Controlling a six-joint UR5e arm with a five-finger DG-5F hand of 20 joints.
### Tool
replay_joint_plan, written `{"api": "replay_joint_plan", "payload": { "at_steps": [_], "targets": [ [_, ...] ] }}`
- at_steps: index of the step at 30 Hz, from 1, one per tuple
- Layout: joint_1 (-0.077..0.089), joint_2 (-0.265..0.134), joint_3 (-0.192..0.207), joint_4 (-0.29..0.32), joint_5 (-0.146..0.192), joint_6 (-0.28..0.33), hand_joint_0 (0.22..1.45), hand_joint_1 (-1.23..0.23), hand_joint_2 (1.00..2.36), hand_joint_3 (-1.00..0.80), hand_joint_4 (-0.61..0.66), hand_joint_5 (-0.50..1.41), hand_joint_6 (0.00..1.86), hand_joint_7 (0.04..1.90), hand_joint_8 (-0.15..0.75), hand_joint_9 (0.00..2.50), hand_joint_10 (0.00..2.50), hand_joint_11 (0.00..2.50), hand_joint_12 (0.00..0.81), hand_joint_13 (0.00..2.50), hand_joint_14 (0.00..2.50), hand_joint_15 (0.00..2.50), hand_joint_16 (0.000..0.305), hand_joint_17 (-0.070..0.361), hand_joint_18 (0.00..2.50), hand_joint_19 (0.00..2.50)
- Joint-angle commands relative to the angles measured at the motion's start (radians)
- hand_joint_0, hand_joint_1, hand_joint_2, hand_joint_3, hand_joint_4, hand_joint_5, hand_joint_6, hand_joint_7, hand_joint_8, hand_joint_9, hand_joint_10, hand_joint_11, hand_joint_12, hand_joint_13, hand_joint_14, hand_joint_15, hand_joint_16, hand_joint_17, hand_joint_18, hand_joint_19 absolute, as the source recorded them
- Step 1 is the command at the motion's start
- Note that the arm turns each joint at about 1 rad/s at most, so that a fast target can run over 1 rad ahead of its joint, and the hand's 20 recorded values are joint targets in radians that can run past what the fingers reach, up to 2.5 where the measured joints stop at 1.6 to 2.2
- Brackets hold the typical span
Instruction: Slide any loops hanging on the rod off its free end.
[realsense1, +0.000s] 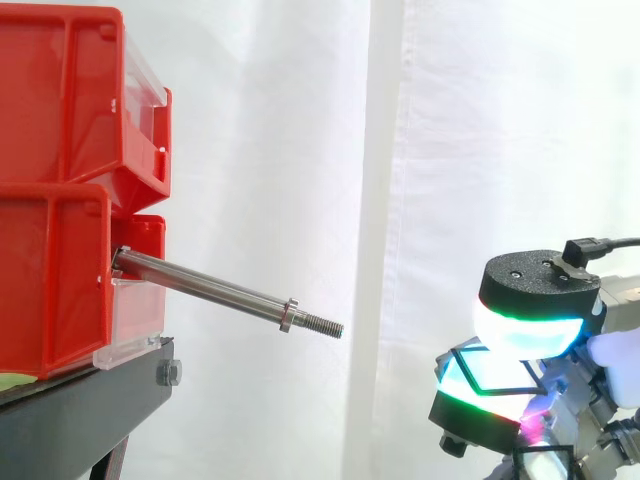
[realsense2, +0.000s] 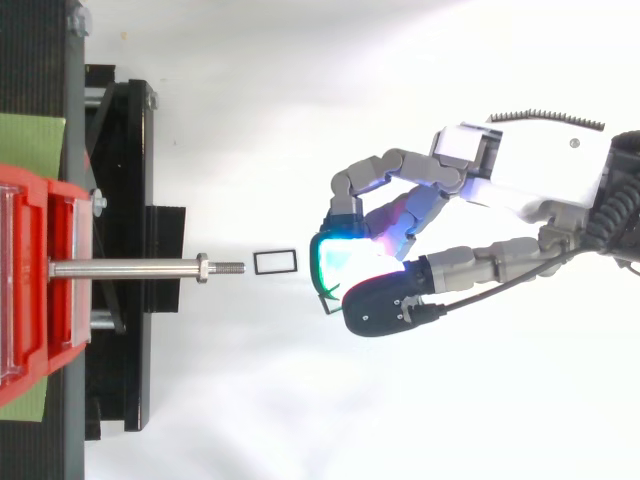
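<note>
One black loop shows from above just right of the rod's threaded free end, touching neither it nor the hand farther right. The rod juts right from the red bins on the stand, tilted slightly down. From the side, a black frame overlaps the hand, low and right. Whether the hand grips it I cannot tell.
</note>
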Motion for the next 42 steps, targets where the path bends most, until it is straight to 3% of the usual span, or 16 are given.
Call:
{"api": "replay_joint_plan", "payload": {
  "at_steps": [1, 11, 20, 42],
  "targets": [
    [0.000, 0.000, -0.001, 0.000, 0.000, -0.002, 0.57, -0.72, 1.00, -0.06, 0.14, -0.08, 0.79, 1.33, 0.344, 0.81, 0.00, 0.03, 0.348, 0.66, 0.00, 0.03, 0.053, 0.119, 0.72, 0.26],
    [0.000, 0.000, 0.001, 0.000, 0.003, -0.007, 0.54, -0.72, 1.06, -0.06, 0.11, -0.06, 0.75, 1.40, 0.307, 0.52, 0.00, 0.00, 0.358, 0.64, 0.00, 0.04, 0.054, 0.121, 0.72, 0.26],
    [0.000, 0.000, -0.001, -0.003, 0.003, -0.008, 0.55, -0.73, 1.05, -0.06, 0.12, -0.06, 0.74, 1.41, 0.312, 0.55, 0.00, 0.00, 0.364, 0.66, 0.00, 0.08, 0.055, 0.123, 0.72, 0.26],
    [0.000, 0.000, -0.001, -0.003, 0.003, -0.010, 0.54, -0.69, 1.10, -0.10, -0.02, -0.08, 0.83, 1.19, 0.330, 0.72, 0.00, 0.07, 0.384, 0.63, 0.00, 0.10, 0.056, 0.127, 0.63, 0.26]
  ]
}}
